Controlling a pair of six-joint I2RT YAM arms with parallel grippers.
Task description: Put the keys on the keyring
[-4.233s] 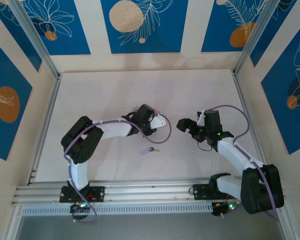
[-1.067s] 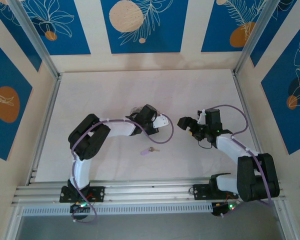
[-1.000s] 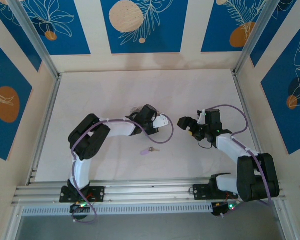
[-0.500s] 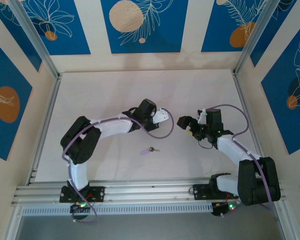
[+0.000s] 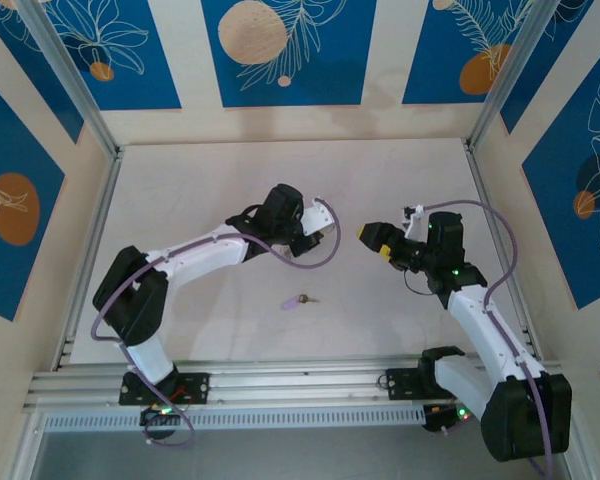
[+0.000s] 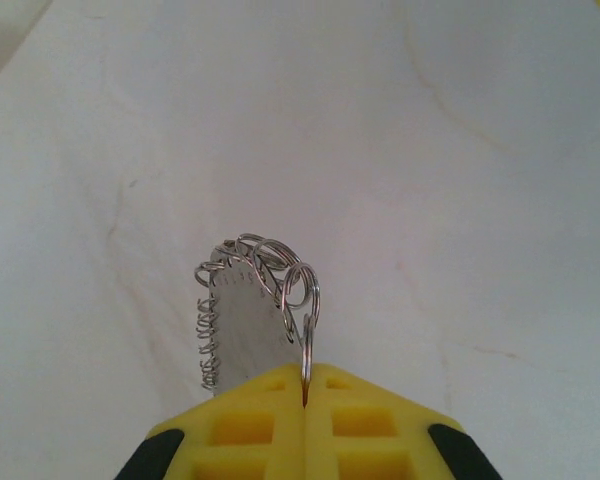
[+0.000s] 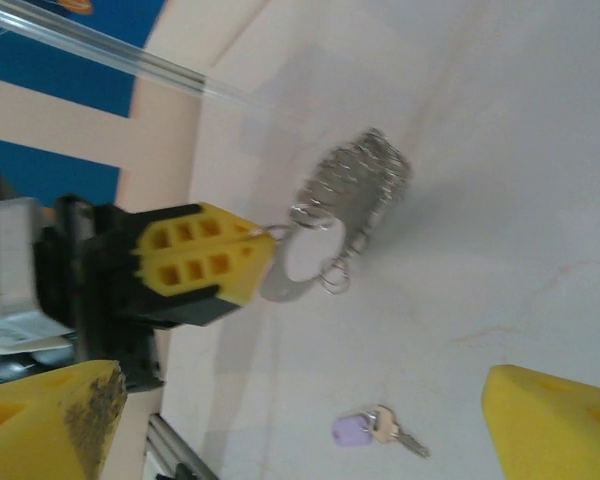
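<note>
The left gripper [image 6: 305,392] is pinched tight on the one keyring [image 6: 245,300], which sticks out past its tips. The right gripper [image 5: 377,241] is spread wide and holds nothing. The one key [image 5: 300,300] lies flat on the table [image 5: 230,340], between both grippers but nearer the near edge, its blade pointing right.

I count one key [image 7: 353,430], lilac-headed, low in the middle of my right wrist view. One keyring [image 7: 345,195] shows above it, fringed with small loops [image 6: 208,340] too crowded to count. My claws number two: left gripper [image 6: 305,385] and right gripper [image 5: 372,238].
</note>
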